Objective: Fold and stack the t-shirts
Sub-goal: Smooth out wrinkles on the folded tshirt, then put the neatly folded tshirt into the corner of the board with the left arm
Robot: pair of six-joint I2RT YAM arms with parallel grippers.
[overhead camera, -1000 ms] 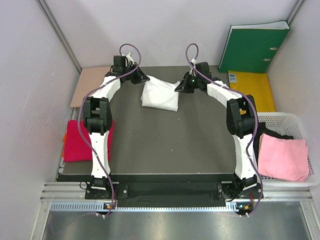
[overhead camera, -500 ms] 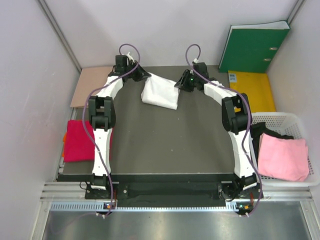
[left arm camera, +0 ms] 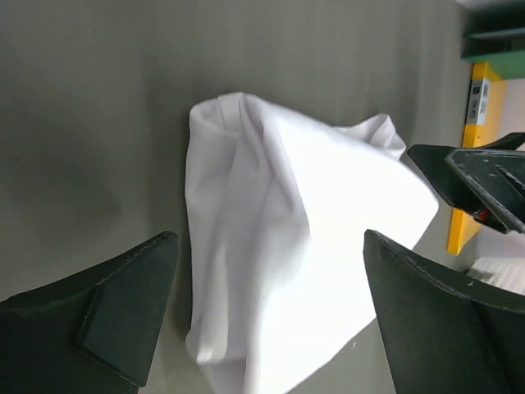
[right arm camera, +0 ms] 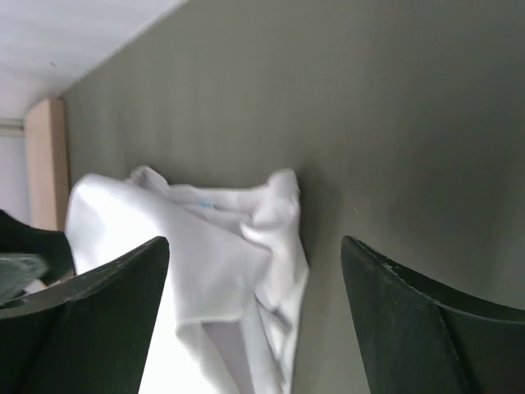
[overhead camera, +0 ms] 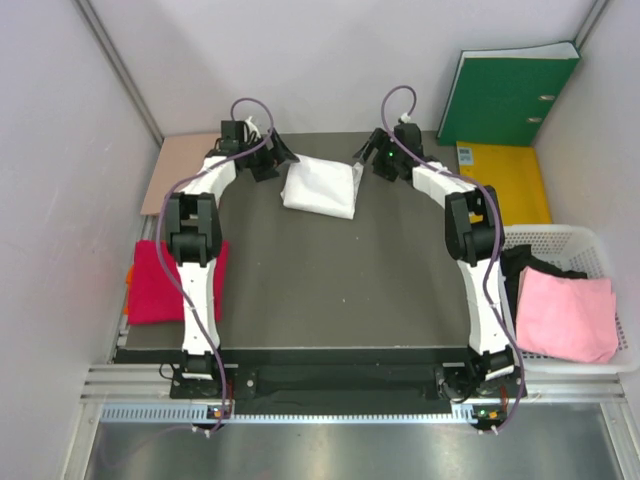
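Observation:
A folded white t-shirt lies at the far middle of the dark table, bunched at its far edge. My left gripper stands open just left of its far corner, and in the left wrist view the shirt lies below the parted fingers, free of them. My right gripper stands open just right of the shirt. Its wrist view shows the crumpled shirt with a small blue label under the open jaws. The crimson t-shirt lies at the table's left edge. A pale pink t-shirt sits in the basket.
A green binder leans on the back wall at the right, with a yellow folder in front of it. A tan cardboard sheet lies at the back left. The white basket at the right also holds something black.
Both grippers were shut on the white t-shirt's far corners. They have opened, let go and drawn slightly outward, and the shirt has settled on the table.

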